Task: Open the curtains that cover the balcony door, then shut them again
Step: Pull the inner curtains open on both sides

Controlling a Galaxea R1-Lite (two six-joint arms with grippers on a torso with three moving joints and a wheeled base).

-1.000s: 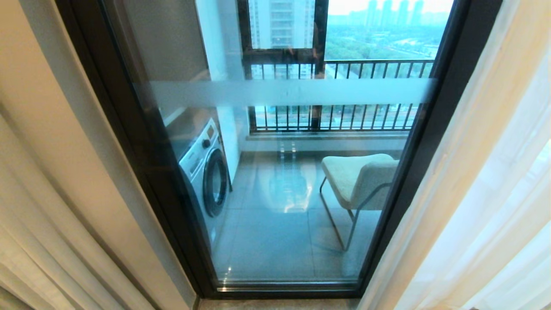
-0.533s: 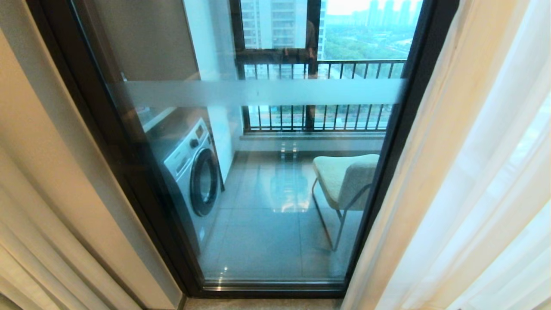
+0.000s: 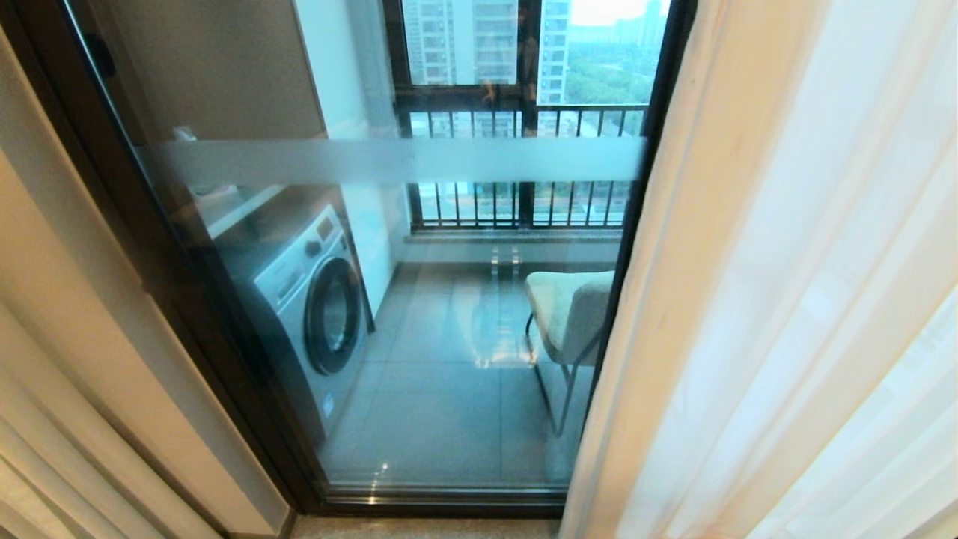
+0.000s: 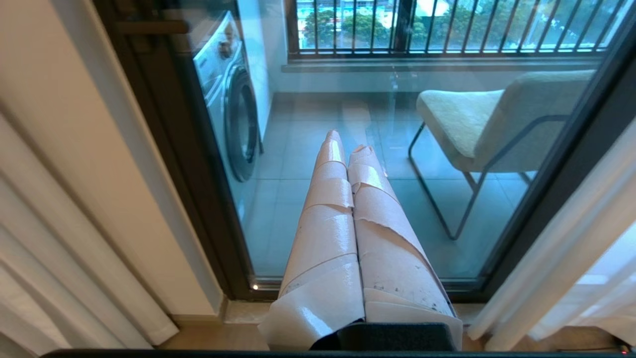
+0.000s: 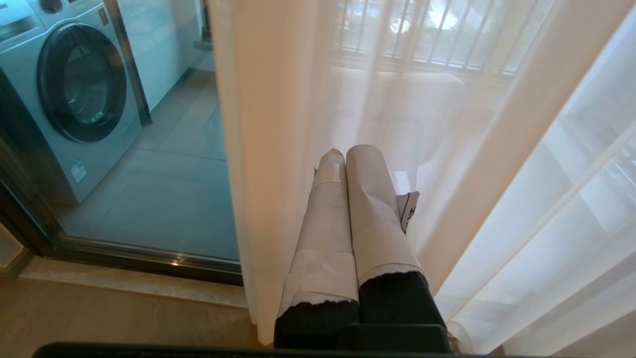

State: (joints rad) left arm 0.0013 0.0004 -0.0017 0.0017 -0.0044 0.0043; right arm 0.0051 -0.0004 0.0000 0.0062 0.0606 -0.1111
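At far left hang the beige drapes (image 3: 52, 419), pulled aside against the wall. Next comes the balcony door (image 3: 397, 161), its dark frame shut and a frosted band crossing the glass. Through it show a washer (image 3: 307, 299) on the left and a chair (image 3: 565, 314) near the railing (image 3: 516, 202). The left claw (image 4: 348, 149) points at the glass, taped fingers pressed together, holding nothing. The white sheers (image 3: 778, 299) cover the right side, overlapping the door's right edge. The right claw (image 5: 350, 151) sits against the sheers, fingers also pressed together and empty.
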